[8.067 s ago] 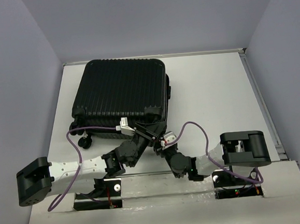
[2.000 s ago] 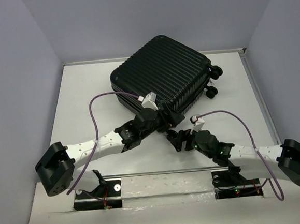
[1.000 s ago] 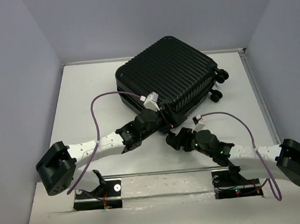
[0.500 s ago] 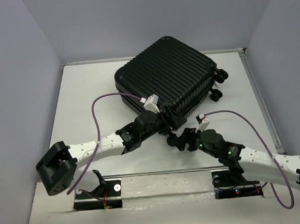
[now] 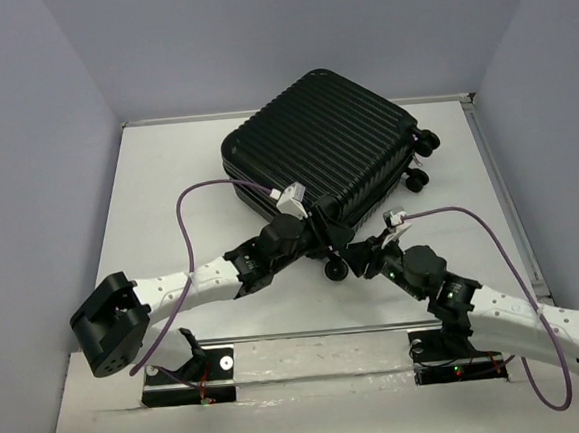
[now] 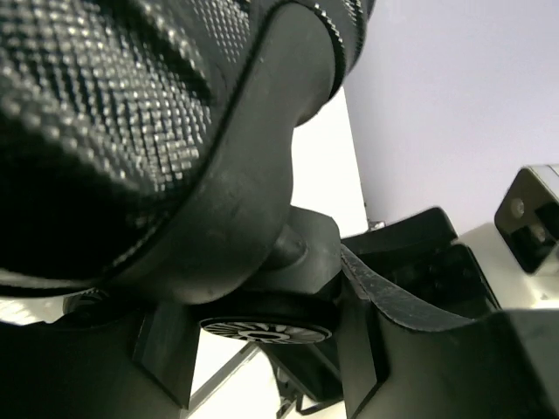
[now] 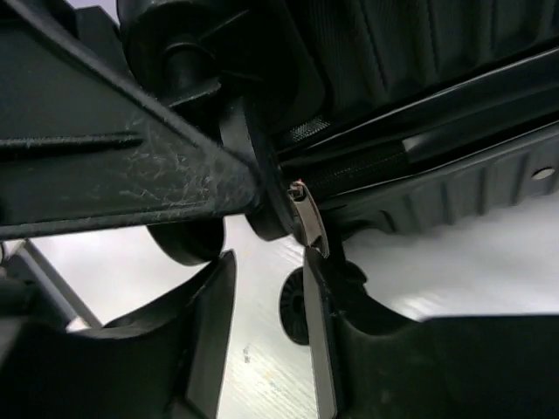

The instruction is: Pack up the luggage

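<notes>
The luggage (image 5: 319,144) lies shut, unpacked — my left gripper (image 5: 331,235) straddles its caster (image 6: 262,330), grip unclear; my right gripper (image 7: 266,271) narrow at its zipper pull (image 7: 306,218).

The left arm (image 5: 189,280) reaches low from the near left toward the middle. The right arm (image 5: 498,310) stretches in from the near right, so the two wrists come close together. The left gripper (image 6: 262,345) has its jaws part-way apart with a caster wheel (image 6: 262,330) between them; whether they press it cannot be told. The right gripper (image 7: 266,323) shows a clear gap between its fingers (image 7: 205,340).
</notes>
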Robot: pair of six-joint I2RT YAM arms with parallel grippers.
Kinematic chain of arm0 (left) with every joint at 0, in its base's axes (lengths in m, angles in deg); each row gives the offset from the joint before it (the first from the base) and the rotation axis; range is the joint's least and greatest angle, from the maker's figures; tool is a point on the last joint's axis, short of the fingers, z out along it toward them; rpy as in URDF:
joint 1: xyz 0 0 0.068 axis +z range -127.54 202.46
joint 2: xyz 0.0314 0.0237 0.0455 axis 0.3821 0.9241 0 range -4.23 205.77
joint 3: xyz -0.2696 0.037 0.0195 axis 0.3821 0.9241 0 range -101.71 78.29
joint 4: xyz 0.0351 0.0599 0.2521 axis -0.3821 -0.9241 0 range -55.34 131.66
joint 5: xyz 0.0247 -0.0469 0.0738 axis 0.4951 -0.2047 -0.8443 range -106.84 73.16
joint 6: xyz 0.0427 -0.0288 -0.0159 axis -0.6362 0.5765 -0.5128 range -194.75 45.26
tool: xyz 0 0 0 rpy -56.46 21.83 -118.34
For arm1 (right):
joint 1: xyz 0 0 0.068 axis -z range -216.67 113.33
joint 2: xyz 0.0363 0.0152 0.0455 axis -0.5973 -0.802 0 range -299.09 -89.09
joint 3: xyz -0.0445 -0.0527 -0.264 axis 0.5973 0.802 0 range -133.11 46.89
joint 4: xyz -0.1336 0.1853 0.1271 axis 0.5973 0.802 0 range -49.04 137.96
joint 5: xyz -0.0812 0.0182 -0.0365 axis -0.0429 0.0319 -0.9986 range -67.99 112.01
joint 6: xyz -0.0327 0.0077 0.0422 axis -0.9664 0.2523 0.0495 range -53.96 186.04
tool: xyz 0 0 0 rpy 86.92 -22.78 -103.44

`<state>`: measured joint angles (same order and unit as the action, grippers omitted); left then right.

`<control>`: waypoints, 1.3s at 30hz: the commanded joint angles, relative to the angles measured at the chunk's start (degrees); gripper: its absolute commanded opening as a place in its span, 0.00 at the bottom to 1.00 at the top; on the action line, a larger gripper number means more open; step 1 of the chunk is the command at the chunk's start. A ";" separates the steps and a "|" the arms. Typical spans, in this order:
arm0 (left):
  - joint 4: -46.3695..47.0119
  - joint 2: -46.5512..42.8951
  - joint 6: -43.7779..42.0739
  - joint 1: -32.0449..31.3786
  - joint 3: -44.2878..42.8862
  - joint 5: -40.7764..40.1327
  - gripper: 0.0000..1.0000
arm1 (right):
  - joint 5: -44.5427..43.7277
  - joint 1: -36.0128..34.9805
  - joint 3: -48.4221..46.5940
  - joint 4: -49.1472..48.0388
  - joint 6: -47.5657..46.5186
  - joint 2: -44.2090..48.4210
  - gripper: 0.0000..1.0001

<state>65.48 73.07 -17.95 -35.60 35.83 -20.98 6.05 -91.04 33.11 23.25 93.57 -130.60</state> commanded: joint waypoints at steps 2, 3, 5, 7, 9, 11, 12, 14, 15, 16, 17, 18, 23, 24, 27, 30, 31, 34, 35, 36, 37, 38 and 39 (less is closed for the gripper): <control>5.89 -0.92 -1.07 0.32 -1.14 -2.89 0.12 | 3.20 5.75 -2.65 -11.37 -7.14 -4.61 0.39; 5.89 -0.92 -0.99 0.32 -1.05 -2.80 0.08 | 5.05 6.81 -3.09 -11.64 -6.79 -5.76 0.41; 5.89 -1.09 -0.90 0.14 -0.96 -2.71 0.06 | 6.38 9.19 -3.36 -11.82 -6.35 -8.14 0.45; 5.89 -1.53 -1.07 0.14 -0.70 -2.89 0.06 | 11.29 12.69 -3.10 -11.99 -5.47 -8.58 0.45; 6.42 -1.62 -1.07 -0.03 -0.52 -3.06 0.06 | 14.38 14.02 -2.66 -12.08 -4.59 -8.58 0.48; 6.68 -1.62 -1.07 -0.12 -0.43 -2.98 0.06 | 17.61 15.34 -2.74 -12.43 -4.41 -9.37 0.52; 6.86 -1.54 -1.07 -0.21 -0.52 -2.89 0.06 | 19.72 15.35 -3.35 -12.43 -4.41 -9.81 0.53; 7.12 -1.54 -1.07 -0.30 -0.52 -2.63 0.06 | 20.45 15.35 -4.06 -12.43 -4.33 -11.56 0.56; 7.12 -1.54 -1.07 -0.30 -0.43 -2.63 0.06 | 18.97 15.35 -4.06 -12.34 -4.15 -12.18 0.56; 7.12 -1.71 -1.07 -0.38 -0.35 -2.63 0.06 | 18.61 15.35 -3.97 -12.26 -4.06 -12.71 0.56; 7.30 -2.06 -0.99 -0.38 -0.26 -2.80 0.06 | 18.69 15.87 -3.89 -12.17 -3.80 -13.41 0.55; 7.39 -2.15 -0.98 -0.47 -0.17 -2.80 0.06 | 18.08 15.87 -3.62 -12.08 -3.45 -13.50 0.54; 7.74 -2.68 -1.16 -0.65 -0.08 -3.15 0.06 | 17.11 17.71 -2.04 -12.08 -3.88 -12.28 0.47; 7.74 -2.85 -1.16 -0.65 0.01 -3.24 0.06 | 17.28 17.72 -1.95 -11.91 -3.80 -11.84 0.47; 7.92 -3.12 -1.25 -0.82 0.01 -3.15 0.06 | 18.68 19.38 -2.47 -11.99 -3.71 -11.92 0.47; 8.18 -2.94 -1.07 -1.17 0.01 -3.15 0.06 | 21.59 20.00 -4.93 -11.73 -4.33 -15.78 0.48; 8.27 -2.85 -1.07 -1.26 0.01 -3.07 0.06 | 21.68 20.00 -5.29 -11.73 -4.24 -17.35 0.48; 8.27 -2.94 -0.98 -1.44 0.09 -3.07 0.06 | 20.54 20.00 -5.99 -10.76 -3.80 -18.07 0.48; 8.27 -2.94 -0.98 -1.53 0.27 -3.07 0.06 | 20.01 20.00 -5.82 -10.76 -3.80 -17.90 0.50; 8.27 -3.03 -0.90 -1.53 0.27 -3.15 0.06 | 19.40 20.00 -5.64 -10.76 -3.54 -17.81 0.50; 8.35 -3.03 -0.90 -1.61 0.27 -3.15 0.06 | 18.44 20.00 -5.73 -10.50 -3.62 -18.07 0.50; 8.35 -2.86 -0.90 -1.61 0.18 -2.98 0.06 | 18.08 20.00 -5.99 -10.24 -3.62 -18.77 0.50; 8.35 -2.85 -0.98 -1.70 0.09 -2.98 0.06 | 18.08 20.00 -6.26 -10.06 -3.54 -19.12 0.50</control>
<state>67.29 73.18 -18.76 -36.32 36.29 -24.41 31.79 -73.12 29.24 12.04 90.23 -148.02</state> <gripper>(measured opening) 0.623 0.506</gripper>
